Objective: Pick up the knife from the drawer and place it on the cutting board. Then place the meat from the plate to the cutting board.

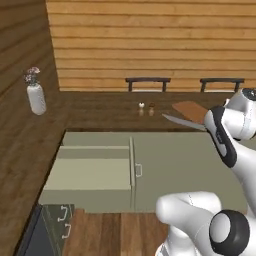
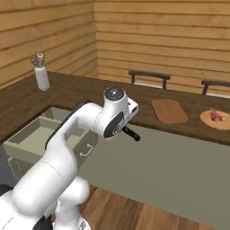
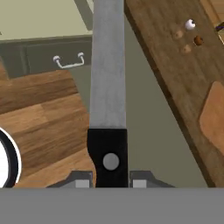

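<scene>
at the bottom centre of the hand view, the knife (image 3: 108, 105) is seen clamped by its black handle between the two fingers of the gripper (image 3: 108, 180), the long silver blade running straight up the frame. in the left base view the same blade (image 1: 183, 121) shows at the right, reaching leftward from behind the arm, lifted over the near edge of the dark wooden counter (image 1: 100, 112). in the right base view a short dark end of the handle (image 2: 130, 133) juts out to the right of the wrist, just below the counter edge.

the drawer (image 1: 92, 172) is seen pulled open at the centre left of the left base view, a pale shallow box. the cutting board (image 2: 169, 110) lies flat on the counter at the right of centre in the right base view; the plate (image 2: 216, 120) sits near it at the right edge, apart from it, with the meat (image 2: 216, 116) resting on it. a white vase with flowers (image 1: 35, 96) stands at the upper left of the left base view, and two small shakers (image 1: 146, 106) stand side by side near the middle of the counter.
</scene>
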